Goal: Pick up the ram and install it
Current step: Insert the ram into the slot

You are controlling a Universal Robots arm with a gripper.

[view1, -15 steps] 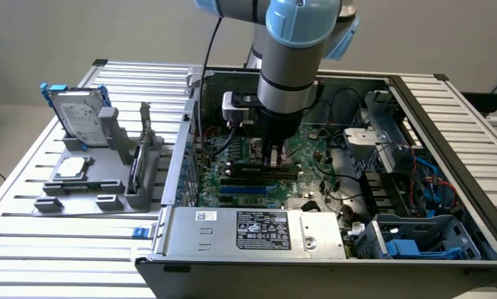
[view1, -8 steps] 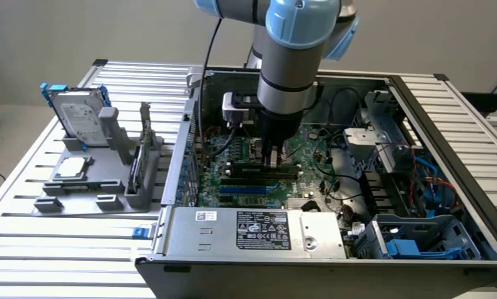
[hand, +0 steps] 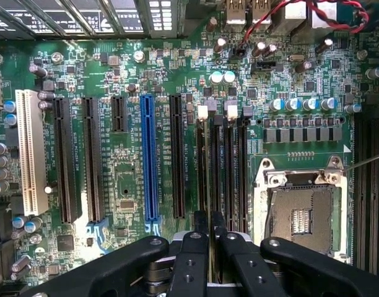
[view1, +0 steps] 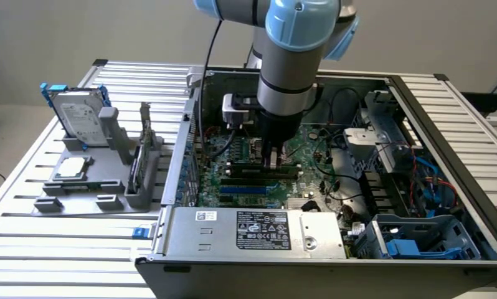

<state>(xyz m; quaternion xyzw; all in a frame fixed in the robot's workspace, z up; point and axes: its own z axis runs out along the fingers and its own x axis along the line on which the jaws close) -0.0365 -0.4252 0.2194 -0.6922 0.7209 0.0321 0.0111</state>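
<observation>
My arm (view1: 294,56) reaches straight down into the open computer case (view1: 332,249) on the slatted worktop (view1: 57,237), its jaws (hand: 209,224) low over the motherboard (hand: 127,179) near the middle of the case. From the wrist view, the jaws are drawn close together, pinching the ram (hand: 209,179), which I see edge-on as a thin dark strip running away from the fingertips (hand: 200,221). The stick lines up along the memory slots (hand: 230,167), between the blue expansion slot (hand: 148,161) on one side and the open processor socket (hand: 301,216) on the other; whether it is fully seated I cannot tell. In the exterior view, the ram (view1: 269,168) lies as a dark bar under the arm, across the green board. Near the worktop's edge at the exterior view's left stands a grey holder (view1: 107,180), carrying an upright hard drive (view1: 78,115) with blue rails and a square silver processor (view1: 72,167) lying flat. The power supply (view1: 257,230) fills the case's near edge, with a blue drive bay (view1: 415,246) at its near corner on the exterior view's right.
</observation>
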